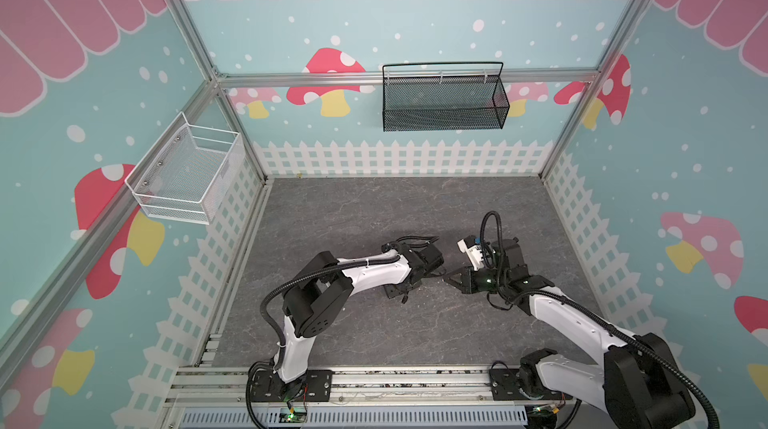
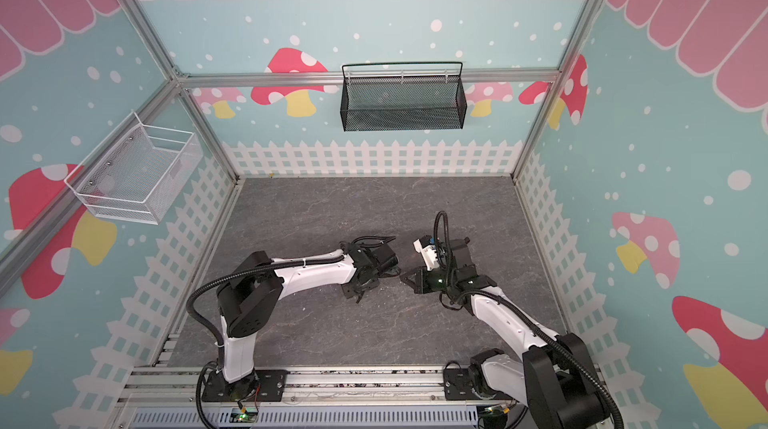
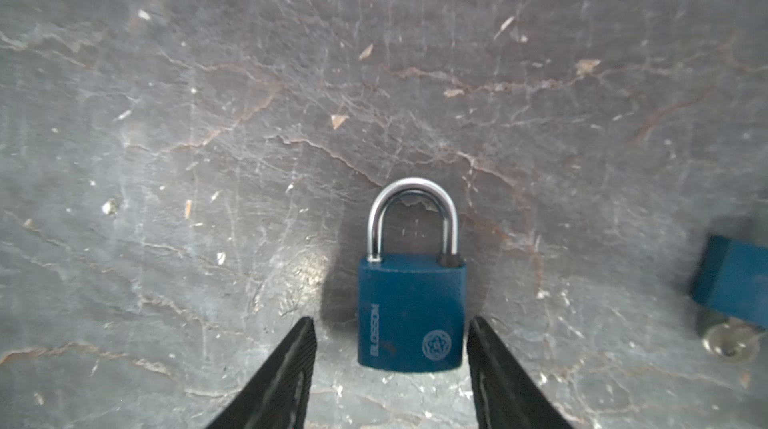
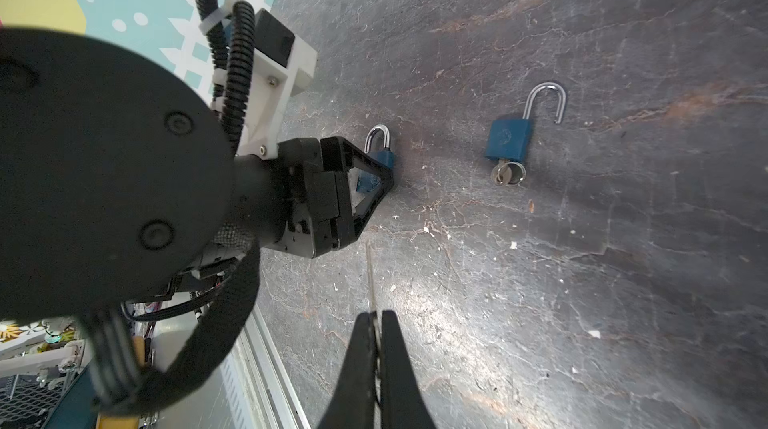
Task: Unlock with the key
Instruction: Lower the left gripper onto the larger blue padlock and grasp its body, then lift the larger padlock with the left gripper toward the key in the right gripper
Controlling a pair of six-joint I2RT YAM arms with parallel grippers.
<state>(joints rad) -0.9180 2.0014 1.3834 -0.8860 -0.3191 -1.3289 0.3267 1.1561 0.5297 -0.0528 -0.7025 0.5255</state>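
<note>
Left wrist view gives us the closed padlock (image 3: 410, 314) low and centre. It has a dark blue body with white lettering and a round emblem, and its steel shackle is seated in both holes. It lies flat on the grey stone-patterned table (image 3: 166, 115). The left gripper (image 3: 392, 323) straddles the body with its fingers (image 3: 291, 364) apart, a clear gap on the left and the right one just beside it. At the right edge a second padlock (image 3: 731, 277) is cut off, with a ringed key (image 3: 731, 344) blurred beneath it.

In the right wrist view the left arm (image 4: 104, 177) fills the left half and covers part of the closed padlock. Right of centre the second padlock shows its shackle open and the key in its base. At lower centre the right gripper (image 4: 376, 314) is pressed together on a thin metal blade (image 4: 371, 273), seen edge-on; we cannot tell whether it is a key. In both top views the arms hide both locks.
</note>
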